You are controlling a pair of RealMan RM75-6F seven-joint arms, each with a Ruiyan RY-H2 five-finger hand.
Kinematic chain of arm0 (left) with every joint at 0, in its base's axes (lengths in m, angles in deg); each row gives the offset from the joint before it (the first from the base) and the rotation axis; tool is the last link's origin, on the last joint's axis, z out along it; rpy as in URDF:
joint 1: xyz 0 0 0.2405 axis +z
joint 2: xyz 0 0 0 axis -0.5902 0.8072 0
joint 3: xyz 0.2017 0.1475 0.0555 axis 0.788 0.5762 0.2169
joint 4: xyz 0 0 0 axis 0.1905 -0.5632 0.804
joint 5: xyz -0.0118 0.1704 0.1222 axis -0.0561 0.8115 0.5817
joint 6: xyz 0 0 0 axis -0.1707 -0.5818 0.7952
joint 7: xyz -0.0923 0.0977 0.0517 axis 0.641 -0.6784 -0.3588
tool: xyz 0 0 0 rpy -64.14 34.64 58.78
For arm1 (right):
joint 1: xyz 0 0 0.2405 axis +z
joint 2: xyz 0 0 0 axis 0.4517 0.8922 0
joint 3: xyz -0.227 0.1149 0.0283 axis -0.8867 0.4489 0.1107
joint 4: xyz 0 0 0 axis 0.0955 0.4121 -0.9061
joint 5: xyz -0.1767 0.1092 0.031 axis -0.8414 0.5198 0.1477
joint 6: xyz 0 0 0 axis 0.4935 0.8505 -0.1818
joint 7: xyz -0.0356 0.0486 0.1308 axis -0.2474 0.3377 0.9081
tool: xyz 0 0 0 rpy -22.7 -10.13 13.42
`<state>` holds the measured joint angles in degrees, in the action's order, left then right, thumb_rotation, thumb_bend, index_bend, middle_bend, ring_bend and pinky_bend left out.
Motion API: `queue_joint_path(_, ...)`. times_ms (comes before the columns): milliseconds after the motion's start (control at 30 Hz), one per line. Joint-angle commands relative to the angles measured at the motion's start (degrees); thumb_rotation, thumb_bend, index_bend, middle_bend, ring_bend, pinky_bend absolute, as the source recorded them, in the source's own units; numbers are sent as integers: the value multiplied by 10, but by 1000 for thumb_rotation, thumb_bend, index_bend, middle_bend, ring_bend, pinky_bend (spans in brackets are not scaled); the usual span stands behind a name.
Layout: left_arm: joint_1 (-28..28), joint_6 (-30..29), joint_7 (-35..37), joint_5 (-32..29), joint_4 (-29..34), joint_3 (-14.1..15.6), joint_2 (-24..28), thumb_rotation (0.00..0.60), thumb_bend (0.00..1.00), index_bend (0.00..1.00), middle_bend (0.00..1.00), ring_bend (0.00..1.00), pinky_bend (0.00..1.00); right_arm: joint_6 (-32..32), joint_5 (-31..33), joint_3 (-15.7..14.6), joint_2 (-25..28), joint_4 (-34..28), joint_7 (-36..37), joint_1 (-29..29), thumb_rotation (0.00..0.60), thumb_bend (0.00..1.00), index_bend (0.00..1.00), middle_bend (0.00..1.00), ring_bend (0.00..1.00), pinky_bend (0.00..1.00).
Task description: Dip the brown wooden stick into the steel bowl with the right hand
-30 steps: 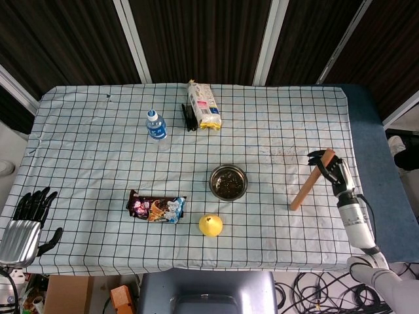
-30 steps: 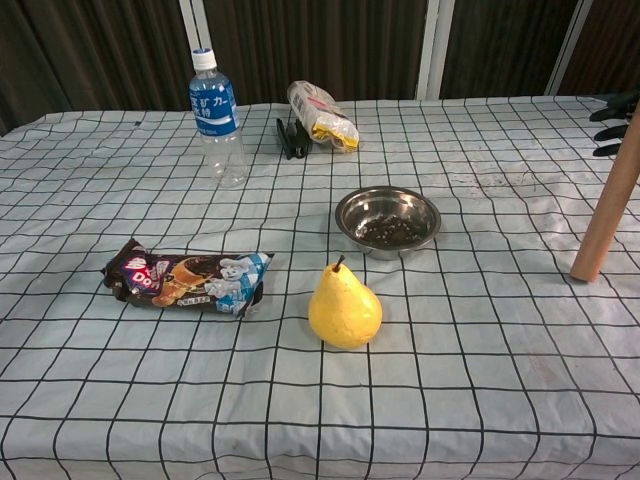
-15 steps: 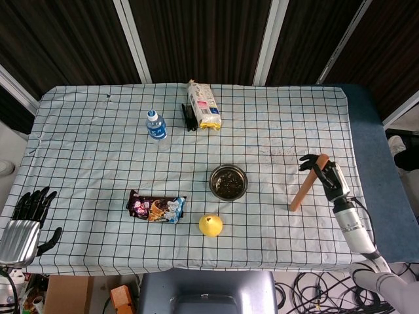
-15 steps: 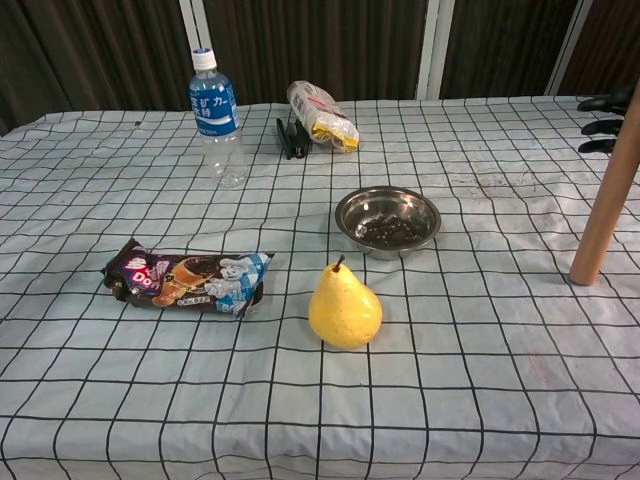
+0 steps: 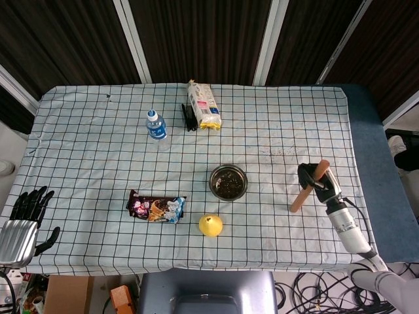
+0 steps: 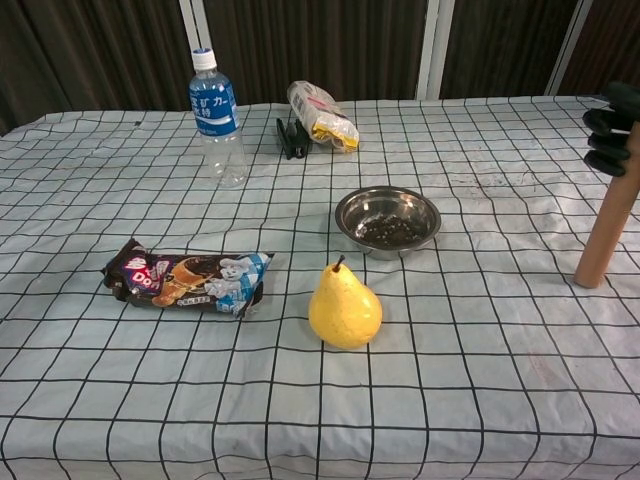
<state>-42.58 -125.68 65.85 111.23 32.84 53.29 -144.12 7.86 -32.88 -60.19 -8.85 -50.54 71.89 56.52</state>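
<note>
The brown wooden stick (image 5: 304,190) (image 6: 607,232) stands tilted at the table's right side, its lower end resting on the cloth. My right hand (image 5: 314,178) (image 6: 614,128) grips the stick near its upper end, dark fingers wrapped around it. The steel bowl (image 5: 228,182) (image 6: 388,220) sits near the table's middle, holding dark bits, well left of the stick. My left hand (image 5: 25,219) hangs off the table's front left corner with fingers spread and nothing in it.
A yellow pear (image 5: 211,226) (image 6: 345,306) lies in front of the bowl. Left of it is a dark snack wrapper (image 5: 156,208) (image 6: 188,279). A water bottle (image 5: 156,128) (image 6: 217,116), a snack bag (image 5: 203,105) (image 6: 321,116) and a black clip (image 5: 188,118) stand at the back.
My right hand has slid toward the bowl and down along the stick, closing its fingers around it. The stick now stands more upright; its lower end stays on the cloth.
</note>
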Motion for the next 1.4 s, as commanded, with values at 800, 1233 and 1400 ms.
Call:
queue_joint_path(800, -4, 10, 2, -7, -1, -2, 0, 600, 353, 0, 0, 0, 0, -3, 20, 110, -51, -143, -376, 154, 600, 944, 1000, 1000, 1000, 1000)
queue_joint_path(1233, -8, 20, 13, -12, -5, -2, 4, 600, 353, 0, 0, 0, 0, -52, 47, 123, -155, -122, -465, 229, 600, 957, 1000, 1000, 1000, 1000)
queue_joint_path(1400, -8, 20, 16, -11, -5, -2, 5, 600, 353, 0, 0, 0, 0, -46, 44, 119, -164, -104, -458, 229, 600, 962, 1000, 1000, 1000, 1000)
